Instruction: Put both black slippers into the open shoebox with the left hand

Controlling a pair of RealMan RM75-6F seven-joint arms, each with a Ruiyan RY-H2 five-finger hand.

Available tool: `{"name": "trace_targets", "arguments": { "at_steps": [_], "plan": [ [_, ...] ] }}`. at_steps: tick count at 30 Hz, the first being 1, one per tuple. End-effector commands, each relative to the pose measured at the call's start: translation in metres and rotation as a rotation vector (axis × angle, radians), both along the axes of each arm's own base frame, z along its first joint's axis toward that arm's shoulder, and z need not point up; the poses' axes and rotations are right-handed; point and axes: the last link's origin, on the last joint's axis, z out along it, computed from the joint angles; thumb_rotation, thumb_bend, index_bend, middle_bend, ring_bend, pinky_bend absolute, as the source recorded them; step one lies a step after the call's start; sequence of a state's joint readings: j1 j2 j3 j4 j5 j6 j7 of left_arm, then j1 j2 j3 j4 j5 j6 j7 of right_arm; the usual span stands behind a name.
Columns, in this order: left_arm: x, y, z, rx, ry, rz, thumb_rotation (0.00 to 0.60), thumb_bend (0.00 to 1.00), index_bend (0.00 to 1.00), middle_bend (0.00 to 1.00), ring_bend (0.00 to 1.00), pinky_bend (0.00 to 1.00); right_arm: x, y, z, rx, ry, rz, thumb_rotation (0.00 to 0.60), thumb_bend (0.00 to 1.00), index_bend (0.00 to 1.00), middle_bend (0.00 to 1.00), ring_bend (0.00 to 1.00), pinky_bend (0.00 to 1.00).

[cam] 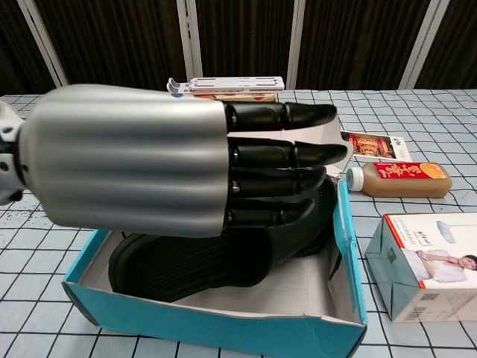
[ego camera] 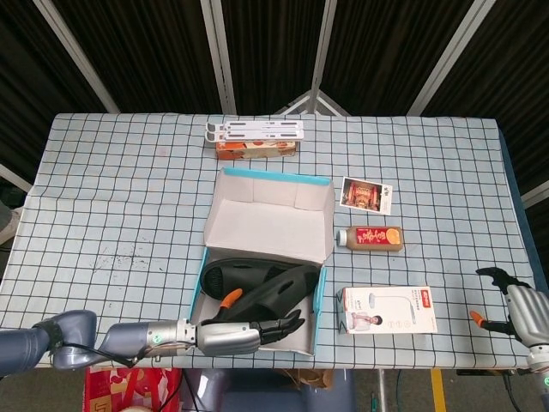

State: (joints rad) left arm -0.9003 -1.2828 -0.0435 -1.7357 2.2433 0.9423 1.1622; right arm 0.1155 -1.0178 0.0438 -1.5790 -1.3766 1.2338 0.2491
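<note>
1. The left robot hand [ego camera: 244, 332] hovers at the near edge of the shoebox [ego camera: 318, 302], its silver back toward the chest camera and its black fingers [cam: 287, 155] stretched out straight, side by side; it holds nothing.
2. In the chest view this robot hand covers about a third of the frame, above and in front of the box's contents.
3. Both black slippers [ego camera: 257, 287] lie inside the shoebox, overlapping, one resting partly on the other; the ribbed sole of one [cam: 186, 265] faces the chest camera.
4. An orange spot [ego camera: 232, 297] shows at the slippers' near side in the head view; what it belongs to is unclear.
5. The box's lid [ego camera: 270, 219] stands open at the far side, its pale inner face turned up.
6. The right robot hand [ego camera: 515, 309] sits at the bench's right edge, well apart from the box, fingers spread and holding nothing.
7. The bench [ego camera: 129, 189] is covered with a checked cloth.
8. Right of the shoebox lies a white carton with a lamp picture [ego camera: 390, 309].
9. Beyond it lies a bottle with an orange-red label [ego camera: 371, 237] on its side, and a picture card [ego camera: 366, 195] lies farther back.
10. At the far side sits a white folding stand [ego camera: 255, 130] atop an orange box [ego camera: 256, 150].
</note>
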Motion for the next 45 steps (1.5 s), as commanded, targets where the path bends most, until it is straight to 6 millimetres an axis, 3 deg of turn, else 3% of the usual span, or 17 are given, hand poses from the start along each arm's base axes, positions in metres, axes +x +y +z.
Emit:
{"name": "trace_targets", "arguments": {
  "at_steps": [1,5,8,16,21,29,35,45],
  "plan": [
    [-0.001,-0.005,0.007,-0.009,-0.022,0.004,0.6,0.13,0.15,0.14,0.03,0.08,0.0,0.0,0.0,-0.001,0.0,-0.001,0.6,0.23,0.28,0.25,0.32,0.32],
    [0.0,-0.007,0.018,-0.067,-0.147,0.105,0.6,0.13,0.2,0.19,0.06,0.11,-0.001,0.001,0.001,-0.002,-0.001,-0.003,0.6,0.23,0.28,0.25,0.32,0.32],
    [-0.002,-0.003,0.022,-0.174,-0.325,0.318,0.6,0.13,0.22,0.21,0.08,0.13,-0.001,0.001,0.001,-0.004,-0.003,-0.005,0.6,0.23,0.28,0.25,0.32,0.32],
    [0.01,0.02,-0.002,-0.507,-0.617,0.8,0.6,0.12,0.26,0.25,0.1,0.14,-0.002,0.0,0.0,0.008,-0.001,-0.012,0.6,0.23,0.28,0.25,0.32,0.32],
    [0.008,0.024,-0.008,-0.635,-0.704,1.009,0.6,0.11,0.26,0.25,0.1,0.14,-0.003,-0.001,-0.001,0.01,0.001,-0.017,0.6,0.23,0.28,0.25,0.32,0.32],
    [0.015,0.019,-0.023,-0.824,-0.773,1.14,0.6,0.1,0.26,0.27,0.12,0.17,-0.004,-0.001,-0.001,0.012,0.002,-0.023,0.6,0.23,0.28,0.25,0.32,0.32],
    [0.008,0.013,-0.029,-0.837,-0.788,1.166,0.6,0.1,0.29,0.32,0.18,0.26,-0.004,-0.001,0.0,0.012,0.0,-0.021,0.6,0.23,0.28,0.25,0.32,0.33],
    [-0.007,0.017,-0.044,-0.792,-0.801,1.239,0.6,0.1,0.31,0.36,0.2,0.29,-0.004,-0.001,-0.001,0.015,-0.001,-0.022,0.6,0.23,0.28,0.25,0.32,0.34]
  ]
}}
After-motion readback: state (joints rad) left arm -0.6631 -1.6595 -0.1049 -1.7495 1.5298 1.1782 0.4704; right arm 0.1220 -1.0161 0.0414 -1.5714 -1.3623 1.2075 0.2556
